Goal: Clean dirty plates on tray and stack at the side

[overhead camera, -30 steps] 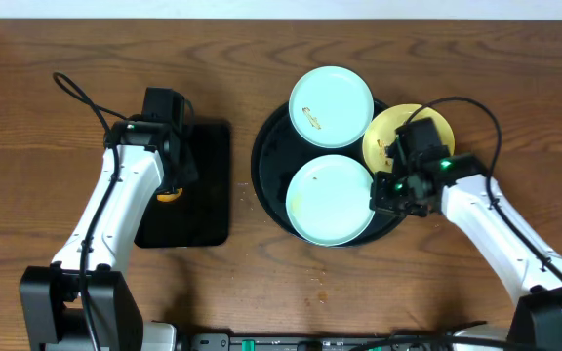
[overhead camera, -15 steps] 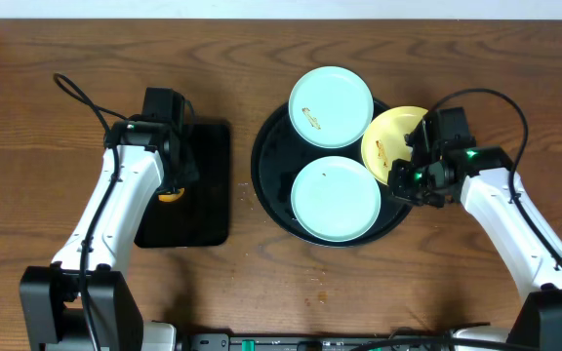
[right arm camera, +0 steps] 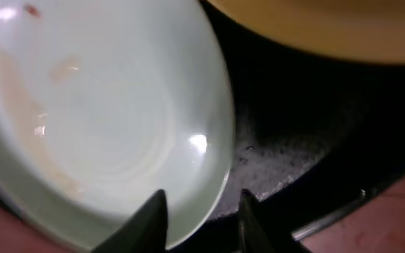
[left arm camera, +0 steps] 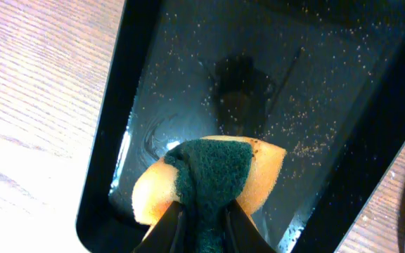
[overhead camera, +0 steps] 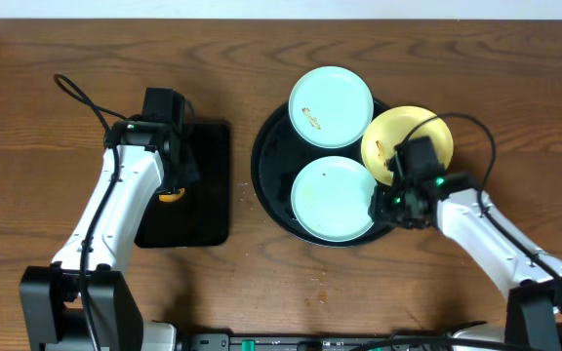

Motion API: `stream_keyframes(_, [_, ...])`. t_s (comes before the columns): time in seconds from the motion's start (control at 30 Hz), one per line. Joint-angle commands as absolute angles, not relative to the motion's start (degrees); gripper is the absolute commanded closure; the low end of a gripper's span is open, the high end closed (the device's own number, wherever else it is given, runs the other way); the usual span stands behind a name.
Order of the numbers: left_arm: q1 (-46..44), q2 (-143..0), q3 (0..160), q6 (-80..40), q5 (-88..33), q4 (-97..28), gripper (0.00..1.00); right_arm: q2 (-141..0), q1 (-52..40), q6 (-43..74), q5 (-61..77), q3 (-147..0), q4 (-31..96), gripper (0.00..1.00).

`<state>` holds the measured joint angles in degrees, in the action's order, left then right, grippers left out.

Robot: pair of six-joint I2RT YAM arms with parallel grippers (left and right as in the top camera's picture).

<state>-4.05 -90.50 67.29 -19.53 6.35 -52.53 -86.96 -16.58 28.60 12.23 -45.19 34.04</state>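
Observation:
Three plates sit on the round black tray: a far aqua plate with a brown smear, a near aqua plate and a yellow plate overhanging the right rim. My right gripper is open, with its fingers straddling the near aqua plate's right rim; faint smears show on that plate. The yellow plate's edge is just beyond. My left gripper is shut on a yellow-and-green sponge, fingers pinching its green side.
A smaller rectangular black tray, wet and speckled, lies left of the round tray under the sponge. Brown wood tabletop surrounds both trays. The round tray's floor shows beside the right fingers.
My right gripper swung right toward the yellow plate, then came back down-left to the near aqua plate's right rim. The left arm and sponge have not moved.

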Motion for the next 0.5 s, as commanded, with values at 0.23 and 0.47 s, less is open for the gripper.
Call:
stream_keyframes(0.23, [-3.88,-90.59,67.26,-20.05,6.46,-52.90,0.92,-87.39,-20.34,36.42,3.22,-39.90,27.99,0.80])
stream_keyframes(0.47, [-3.88,-90.59,67.26,-20.03,6.46,-53.06,0.92,-87.37,-23.14,36.40,1.19,-38.70,23.68,0.99])
